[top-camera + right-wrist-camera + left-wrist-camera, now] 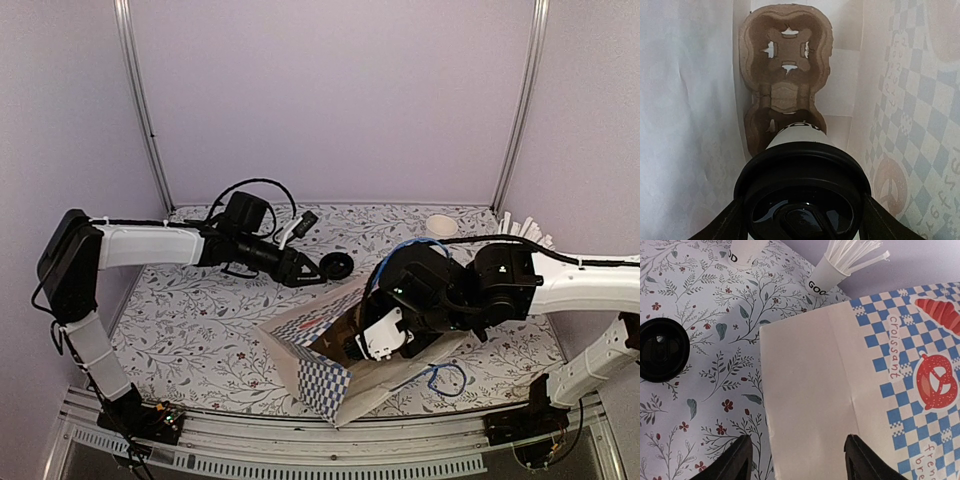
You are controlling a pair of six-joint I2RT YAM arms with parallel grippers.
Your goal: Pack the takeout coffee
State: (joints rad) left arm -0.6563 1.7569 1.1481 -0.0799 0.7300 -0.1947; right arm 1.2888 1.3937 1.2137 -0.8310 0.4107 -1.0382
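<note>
The takeout coffee [802, 195], a white cup with a black lid, sits between my right gripper's [802, 217] fingers inside the paper bag [685, 125]. Its base is at the near pocket of a brown cardboard cup carrier [785, 65] that lies at the bag's bottom. In the top view my right gripper [365, 345] reaches into the mouth of the checkered bag [325, 385], and the cup is hidden there. My left gripper [797, 460] is open and empty, hovering over the bag's edge [810, 380]; it also shows in the top view [310, 276].
A loose black lid [660, 351] lies on the floral tablecloth left of the bag, also seen from the top [338, 265]. A lidless white cup [440, 226] and a cup of white sticks [832, 270] stand at the back right. A blue cable [440, 378] loops beside the bag.
</note>
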